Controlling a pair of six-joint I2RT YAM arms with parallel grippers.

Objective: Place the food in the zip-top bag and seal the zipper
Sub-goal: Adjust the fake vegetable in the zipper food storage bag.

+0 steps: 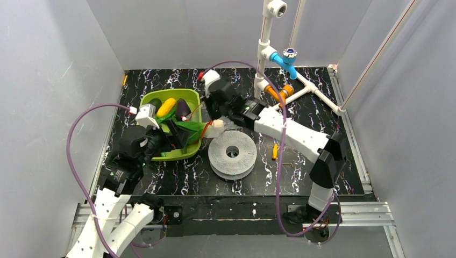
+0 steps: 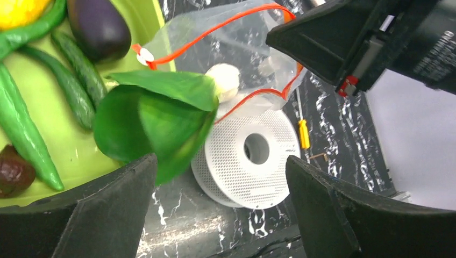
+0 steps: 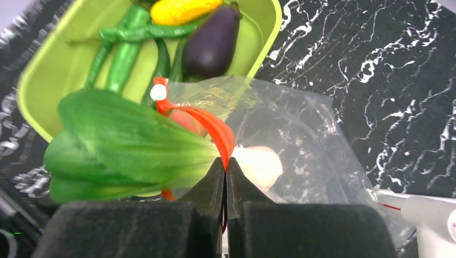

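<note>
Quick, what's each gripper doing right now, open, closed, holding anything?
Left gripper: open, holding nothing.
Right gripper: shut on the zipper of the zip-top bag.

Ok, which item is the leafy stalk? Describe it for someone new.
Find the lime-green tray on the left of the table. At its right rim is the clear bag; the stalk pokes from its mouth, white base inside. It alone has broad flat green leaves.

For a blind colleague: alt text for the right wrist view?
The shut right claw pinches a clear bag's zipper, a leafy stalk halfway into the mouth. Behind, a green tray holds eggplant, peppers, a yellow piece.
</note>
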